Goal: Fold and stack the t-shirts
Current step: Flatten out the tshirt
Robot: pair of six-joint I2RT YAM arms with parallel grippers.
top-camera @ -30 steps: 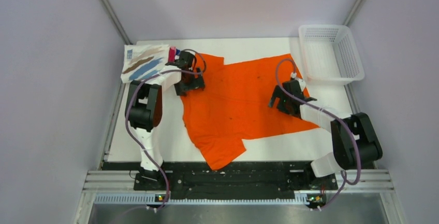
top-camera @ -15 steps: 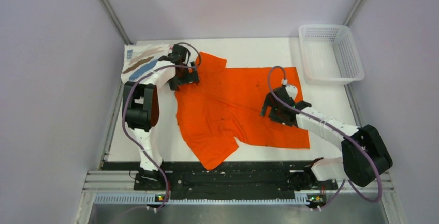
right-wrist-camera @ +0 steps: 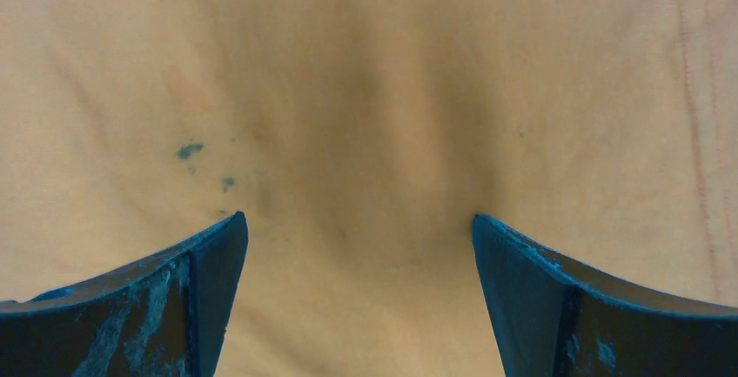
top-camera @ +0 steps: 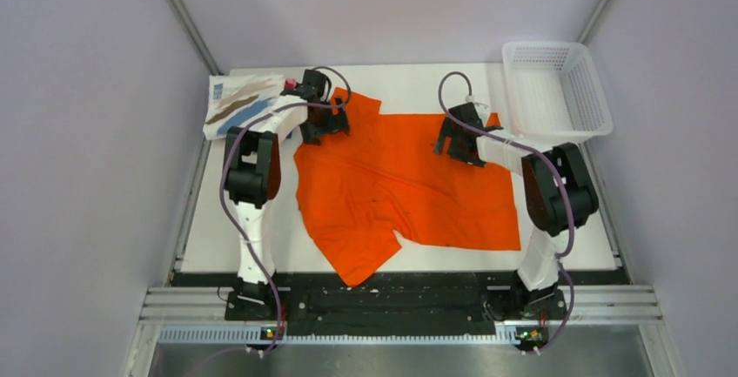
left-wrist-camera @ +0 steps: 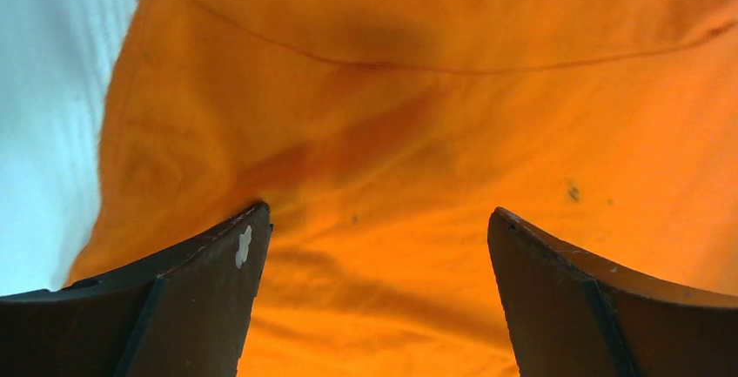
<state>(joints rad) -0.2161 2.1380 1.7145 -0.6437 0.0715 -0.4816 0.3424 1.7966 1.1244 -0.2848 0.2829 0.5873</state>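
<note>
The bright orange t-shirt (top-camera: 400, 185) lies spread on the white table, one sleeve hanging toward the near edge. My left gripper (top-camera: 324, 124) is open over the shirt's far left corner; in the left wrist view (left-wrist-camera: 376, 220) orange cloth (left-wrist-camera: 418, 90) fills the gap between the jaws. My right gripper (top-camera: 454, 140) is open over the shirt's far right part; in the right wrist view (right-wrist-camera: 358, 220) the cloth (right-wrist-camera: 365, 90) looks pale tan. The folded white tee with blue and brown strokes (top-camera: 239, 105) lies at the far left, with a pink edge (top-camera: 289, 91) beside it.
A white plastic mesh basket (top-camera: 555, 90) stands at the far right corner. Grey walls enclose the table on the left, right and back. A black rail (top-camera: 383, 294) runs along the near edge by the arm bases.
My right gripper has moved from mid-shirt to the shirt's far edge near the basket. My left gripper shifted slightly along the far left corner. The shirt was pulled left and flattened earlier.
</note>
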